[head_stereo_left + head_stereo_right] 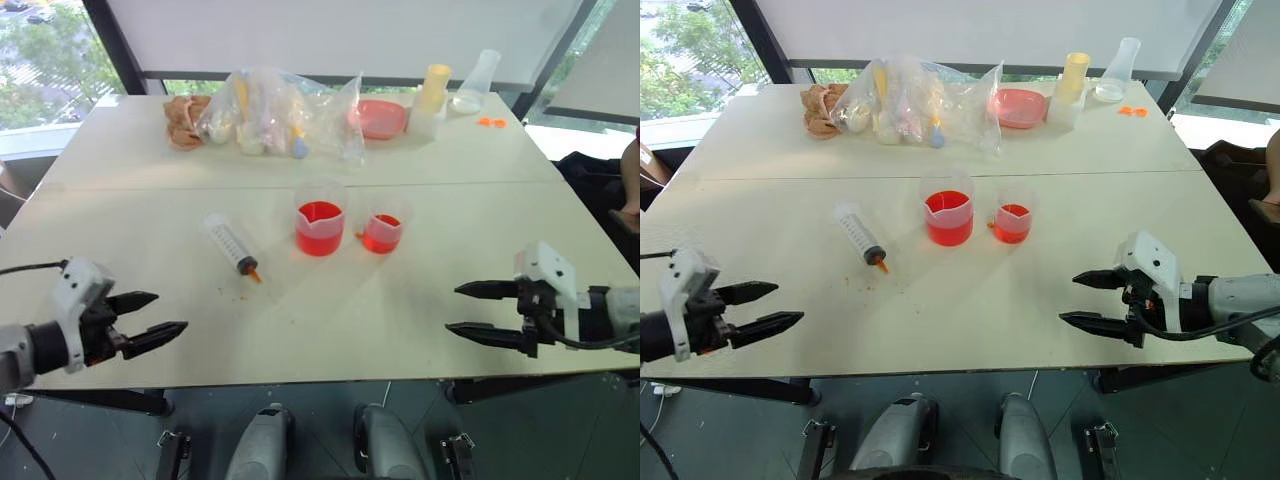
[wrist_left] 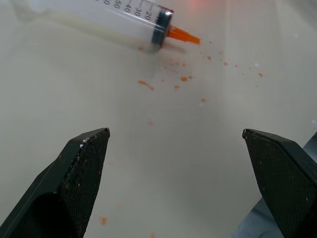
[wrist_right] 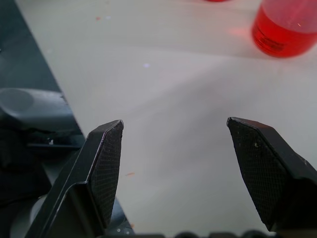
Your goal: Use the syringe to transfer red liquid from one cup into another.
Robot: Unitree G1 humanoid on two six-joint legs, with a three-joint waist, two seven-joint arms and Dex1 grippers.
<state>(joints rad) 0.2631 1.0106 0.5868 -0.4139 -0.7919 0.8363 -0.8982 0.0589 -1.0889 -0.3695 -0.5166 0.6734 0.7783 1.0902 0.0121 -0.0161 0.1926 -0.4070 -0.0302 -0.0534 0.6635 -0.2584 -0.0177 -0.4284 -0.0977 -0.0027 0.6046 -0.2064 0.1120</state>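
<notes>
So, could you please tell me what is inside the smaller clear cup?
The smaller clear cup holds red liquid in its lower part; the upper part is empty. The cup's base beneath the liquid cannot be made out.

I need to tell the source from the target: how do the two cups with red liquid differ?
The beaker is wider and taller and has a spout; the small cup is narrower and shorter. The beaker stands nearer the syringe, the small cup farther. Both are clear, upright and hold red liquid.

Pale cream desk (image 1: 420, 300) with a seam across its middle, large windows (image 1: 45, 60) behind with dark frames, white blind (image 1: 340, 35) lowered, green trees in daylight outside, dark grey floor (image 1: 300, 410) below.
</notes>
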